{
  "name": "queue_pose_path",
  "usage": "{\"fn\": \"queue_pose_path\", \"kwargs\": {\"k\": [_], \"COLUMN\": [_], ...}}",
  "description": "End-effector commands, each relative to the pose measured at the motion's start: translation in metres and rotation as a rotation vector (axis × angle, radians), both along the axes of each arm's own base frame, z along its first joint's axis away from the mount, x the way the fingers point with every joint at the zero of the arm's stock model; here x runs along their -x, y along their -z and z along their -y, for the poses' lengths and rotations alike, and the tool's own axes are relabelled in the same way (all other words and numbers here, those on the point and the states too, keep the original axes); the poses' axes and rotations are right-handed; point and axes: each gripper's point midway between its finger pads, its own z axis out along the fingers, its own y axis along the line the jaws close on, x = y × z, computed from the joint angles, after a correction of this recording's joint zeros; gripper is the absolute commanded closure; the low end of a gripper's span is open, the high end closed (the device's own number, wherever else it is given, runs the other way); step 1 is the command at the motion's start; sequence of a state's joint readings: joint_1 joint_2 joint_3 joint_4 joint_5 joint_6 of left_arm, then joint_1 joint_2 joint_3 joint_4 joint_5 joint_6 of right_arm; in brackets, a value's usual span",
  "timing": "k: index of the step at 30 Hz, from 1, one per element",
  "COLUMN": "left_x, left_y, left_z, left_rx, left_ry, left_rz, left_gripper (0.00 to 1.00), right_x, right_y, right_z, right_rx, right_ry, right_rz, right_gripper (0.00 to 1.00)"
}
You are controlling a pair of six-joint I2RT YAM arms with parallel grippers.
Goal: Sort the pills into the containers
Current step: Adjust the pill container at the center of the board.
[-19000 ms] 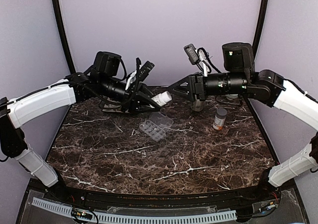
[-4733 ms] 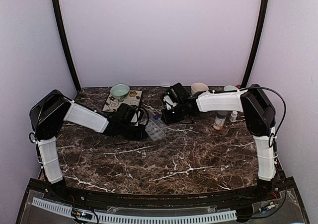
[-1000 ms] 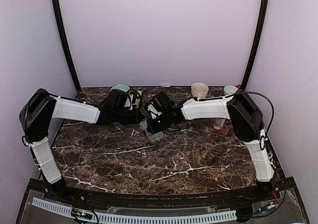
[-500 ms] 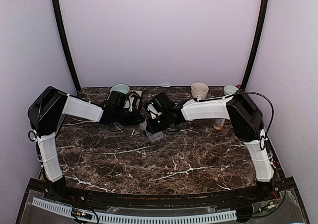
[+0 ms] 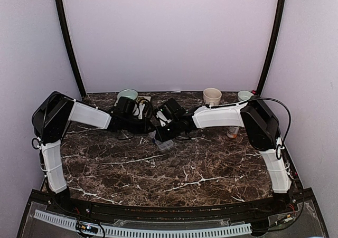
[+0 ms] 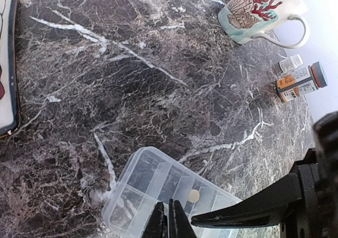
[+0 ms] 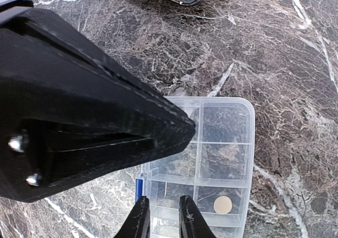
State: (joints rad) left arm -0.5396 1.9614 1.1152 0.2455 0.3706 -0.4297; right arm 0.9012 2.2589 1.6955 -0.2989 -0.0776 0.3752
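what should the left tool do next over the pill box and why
Probably lift the left tool clear of the pill organizer. Its tips are shut with no pill visible between them, one pill already lies in a cell, and the right tool hovers over the same box.

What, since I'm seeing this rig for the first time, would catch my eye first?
The left gripper, shut, and the right gripper, slightly open, meet over the clear pill organizer at the table's far middle. A pale round pill lies inside it.
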Motion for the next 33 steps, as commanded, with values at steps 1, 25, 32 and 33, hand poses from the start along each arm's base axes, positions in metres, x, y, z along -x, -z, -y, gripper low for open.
{"fn": "queue_pose_path", "kwargs": {"k": [1,25,32,33], "left_x": [-0.002,-0.006,-0.006,-0.006], "left_y": [0.002,0.032,0.031,0.031], "left_z": [0.002,-0.011,-0.010,-0.010], "left_rx": [-0.026,-0.126,-0.119,-0.120], "left_ry": [0.019,-0.044,-0.039,-0.038], "left_rz": [-0.010,-0.064,-0.065,-0.066], "left_gripper": [0.96,0.98,0.99,0.99], "right_x": [0.020,0.014,0.014,0.014], "right_y": [0.038,0.002,-0.001,-0.001], "right_z": [0.020,0.030,0.025,0.024], "right_rx": [0.114,0.081,0.074,0.073], "right_ry": [0.004,0.051,0.024,0.019], "right_rz": [-0.077,0.048,0.065,0.067], "right_gripper": [0.78,0.58,0.34,0.26]}}
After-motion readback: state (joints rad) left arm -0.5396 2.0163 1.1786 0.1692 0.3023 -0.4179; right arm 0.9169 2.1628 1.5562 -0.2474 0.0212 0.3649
